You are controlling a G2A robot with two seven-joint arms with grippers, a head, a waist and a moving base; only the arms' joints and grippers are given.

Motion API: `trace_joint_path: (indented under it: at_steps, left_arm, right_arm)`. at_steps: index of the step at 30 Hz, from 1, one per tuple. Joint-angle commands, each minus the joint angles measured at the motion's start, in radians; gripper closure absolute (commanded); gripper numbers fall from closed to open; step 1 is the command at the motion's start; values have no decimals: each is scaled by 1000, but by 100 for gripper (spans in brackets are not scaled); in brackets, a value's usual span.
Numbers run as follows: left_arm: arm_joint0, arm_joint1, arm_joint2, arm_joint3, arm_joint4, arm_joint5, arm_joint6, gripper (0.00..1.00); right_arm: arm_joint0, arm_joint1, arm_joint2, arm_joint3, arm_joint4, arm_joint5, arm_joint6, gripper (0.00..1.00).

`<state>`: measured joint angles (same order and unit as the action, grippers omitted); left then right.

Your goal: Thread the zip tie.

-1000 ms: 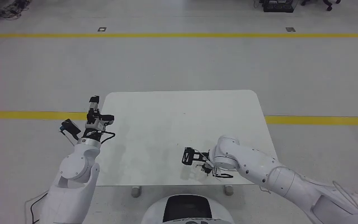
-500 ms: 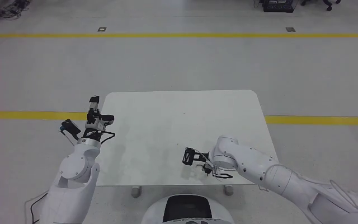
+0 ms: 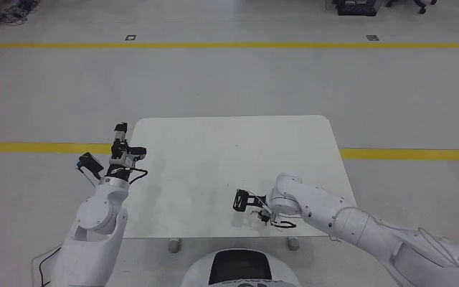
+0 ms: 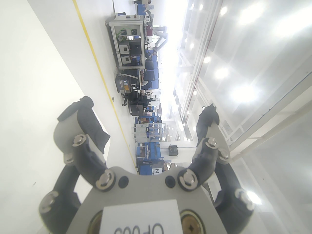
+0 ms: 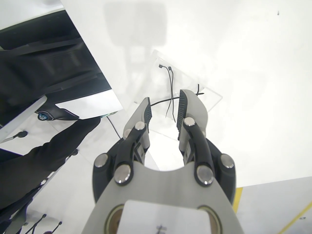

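Several thin black zip ties point(image 5: 170, 86) lie crossed on a clear plastic tray point(image 5: 212, 93) on the white table point(image 5: 243, 49). My right gripper point(image 5: 164, 104) hangs open just above them, and its fingers straddle the crossing strands without touching any. In the top view the right gripper point(image 3: 239, 200) is near the table's front edge, pointing down. My left gripper point(image 4: 146, 115) is open and holds nothing. It points level and away by the table's left edge point(image 3: 120, 129).
The white table point(image 3: 237, 158) has a bare middle and back. Its front edge runs close beside the tray. Grey floor with yellow lines point(image 3: 401, 153) surrounds the table.
The right arm has come down slightly, its gripper nearly in place. The left arm has not moved.
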<state>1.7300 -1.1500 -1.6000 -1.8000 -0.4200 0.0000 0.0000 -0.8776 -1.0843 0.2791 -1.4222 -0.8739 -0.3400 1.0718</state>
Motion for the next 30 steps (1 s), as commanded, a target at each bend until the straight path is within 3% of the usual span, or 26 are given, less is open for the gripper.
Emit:
trace_joint_path:
  at_steps: [1,9,14,30]
  left_arm:
    - [0,0,0,0,0,0,0,0]
    - [0,0,0,0,0,0,0,0]
    - [0,0,0,0,0,0,0,0]
    - [0,0,0,0,0,0,0,0]
  right_arm:
    - [6,-3,-8,7,4,0,-3,76]
    - [27,-19,-42,43,24,0,-16,83]
    - [40,-30,-62,65,39,0,-19,80]
    - [68,-63,-106,132,64,0,-28,89]
